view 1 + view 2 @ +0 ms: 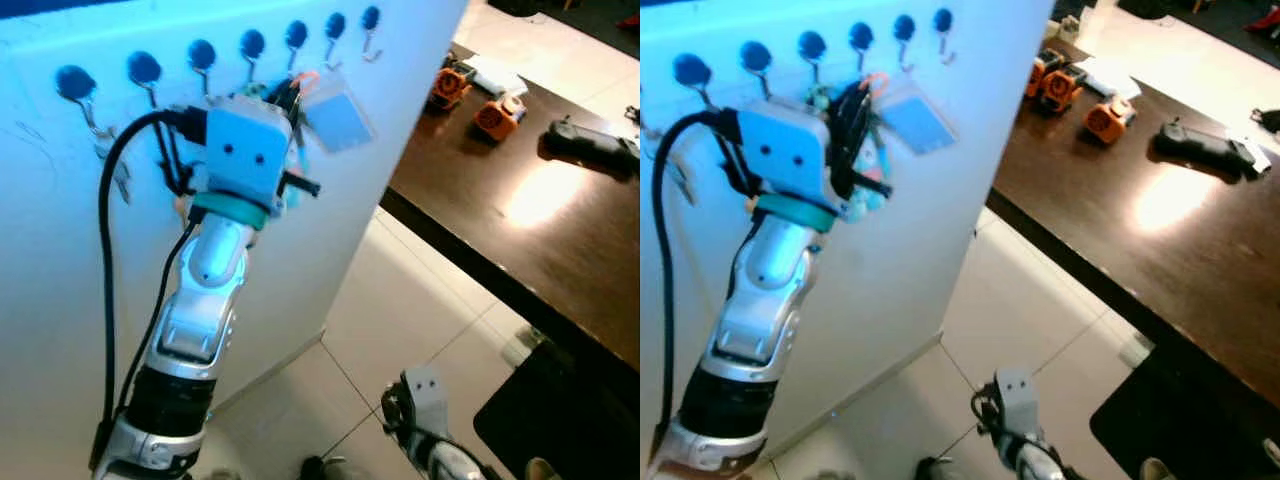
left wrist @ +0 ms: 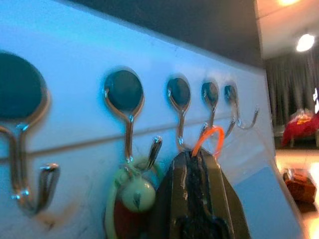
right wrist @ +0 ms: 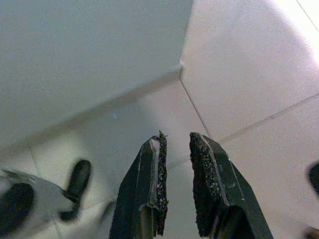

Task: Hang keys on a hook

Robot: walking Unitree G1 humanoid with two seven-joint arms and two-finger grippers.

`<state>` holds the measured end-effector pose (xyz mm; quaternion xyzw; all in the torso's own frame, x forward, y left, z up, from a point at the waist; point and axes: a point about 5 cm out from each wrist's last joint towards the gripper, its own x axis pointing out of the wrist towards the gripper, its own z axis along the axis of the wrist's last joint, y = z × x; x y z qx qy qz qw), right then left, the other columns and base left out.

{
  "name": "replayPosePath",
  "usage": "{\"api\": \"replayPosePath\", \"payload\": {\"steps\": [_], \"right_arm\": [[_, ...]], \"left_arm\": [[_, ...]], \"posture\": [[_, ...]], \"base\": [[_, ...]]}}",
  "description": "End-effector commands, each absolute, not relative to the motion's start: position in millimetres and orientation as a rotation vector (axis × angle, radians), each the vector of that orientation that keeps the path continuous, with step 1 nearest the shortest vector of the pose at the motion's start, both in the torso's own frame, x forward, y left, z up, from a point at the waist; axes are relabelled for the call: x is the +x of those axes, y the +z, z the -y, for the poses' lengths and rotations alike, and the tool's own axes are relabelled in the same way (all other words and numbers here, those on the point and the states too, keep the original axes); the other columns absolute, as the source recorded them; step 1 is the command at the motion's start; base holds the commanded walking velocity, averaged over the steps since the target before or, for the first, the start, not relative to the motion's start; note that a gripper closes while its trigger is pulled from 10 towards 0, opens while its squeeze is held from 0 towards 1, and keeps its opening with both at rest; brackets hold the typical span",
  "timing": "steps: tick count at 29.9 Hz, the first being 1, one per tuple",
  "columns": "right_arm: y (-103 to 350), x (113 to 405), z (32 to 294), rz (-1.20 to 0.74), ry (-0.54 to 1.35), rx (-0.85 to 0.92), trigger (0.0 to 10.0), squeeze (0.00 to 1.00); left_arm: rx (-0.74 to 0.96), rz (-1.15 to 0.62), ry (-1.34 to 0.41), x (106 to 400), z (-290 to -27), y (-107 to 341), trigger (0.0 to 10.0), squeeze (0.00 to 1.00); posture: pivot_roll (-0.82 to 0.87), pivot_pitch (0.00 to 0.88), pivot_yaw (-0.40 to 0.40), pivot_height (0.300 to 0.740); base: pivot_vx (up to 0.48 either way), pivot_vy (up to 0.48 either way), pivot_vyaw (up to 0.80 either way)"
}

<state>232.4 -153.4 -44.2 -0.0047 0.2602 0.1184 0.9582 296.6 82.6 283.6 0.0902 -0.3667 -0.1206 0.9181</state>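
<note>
A row of metal hooks (image 1: 252, 55) on round dark bases runs along the white wall panel (image 1: 60, 260). My left gripper (image 2: 197, 159) is raised against the panel and is shut on the key bunch by its orange loop (image 2: 209, 137). The loop sits just beside the lower end of one hook (image 2: 182, 117). A pale blue card tag (image 1: 338, 120) dangles from the bunch. On the neighbouring hook hangs a green and red keychain (image 2: 135, 194). My right gripper (image 3: 177, 142) hangs low over the tiled floor, with a narrow gap between its fingers and nothing in it.
A dark wooden table (image 1: 470, 200) stands to the right with orange tools (image 1: 495, 118) and a black device (image 1: 590, 145) on it. A black mat (image 1: 560, 420) lies below it. A dark shoe (image 3: 75, 181) stands on the floor by the wall base.
</note>
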Motion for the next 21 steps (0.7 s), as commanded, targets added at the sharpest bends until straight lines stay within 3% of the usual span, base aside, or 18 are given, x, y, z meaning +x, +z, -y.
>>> {"api": "replayPosePath", "payload": {"steps": [1,8,17,21], "right_arm": [[-56,216,159,-0.595,0.229,-0.014,10.0,0.0],[-56,216,159,-0.603,0.241,-0.024,10.0,0.0],[-57,215,158,-0.61,0.254,-0.031,10.0,0.0],[-58,213,158,-0.614,0.258,-0.032,10.0,0.0]], "left_arm": [[0.172,0.732,-0.157,302,-103,286,10.0,0.0],[0.249,0.766,-0.184,291,-107,287,10.0,0.0],[0.544,0.893,-0.254,266,-102,279,10.0,0.0],[0.545,0.866,-0.276,260,-102,274,10.0,0.0]], "posture": [[-0.08,0.107,-0.048,0.74],[-0.07,0.109,-0.052,0.74],[-0.06,0.131,-0.058,0.74],[-0.05,0.148,-0.056,0.74]], "base": [[0.0,0.0,0.0],[0.0,0.0,0.0],[0.0,0.0,0.0],[0.0,0.0,0.0]]}}
